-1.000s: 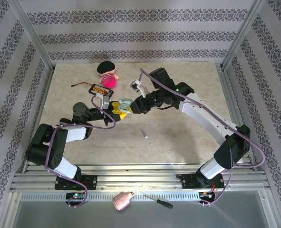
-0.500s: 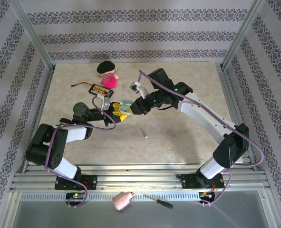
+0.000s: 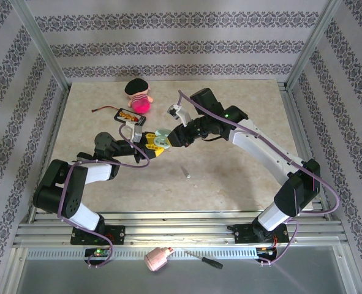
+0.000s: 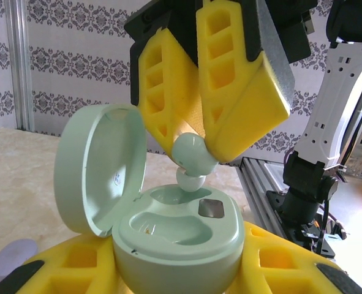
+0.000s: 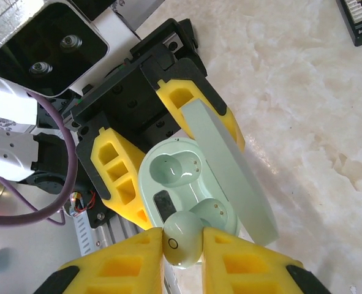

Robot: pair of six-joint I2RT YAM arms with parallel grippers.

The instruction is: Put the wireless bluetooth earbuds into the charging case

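A pale green earbud (image 4: 194,156) points tip-down over one empty socket of the open mint case (image 4: 168,245), lid raised.

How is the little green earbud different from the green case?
The earbud is tiny and round; the case is much bigger, with two hollows. The earbud is pinched in the right end effector; the case sits in the left end effector. The earbud hangs over the case, whose lid stands open. Both are the same pale mint green.
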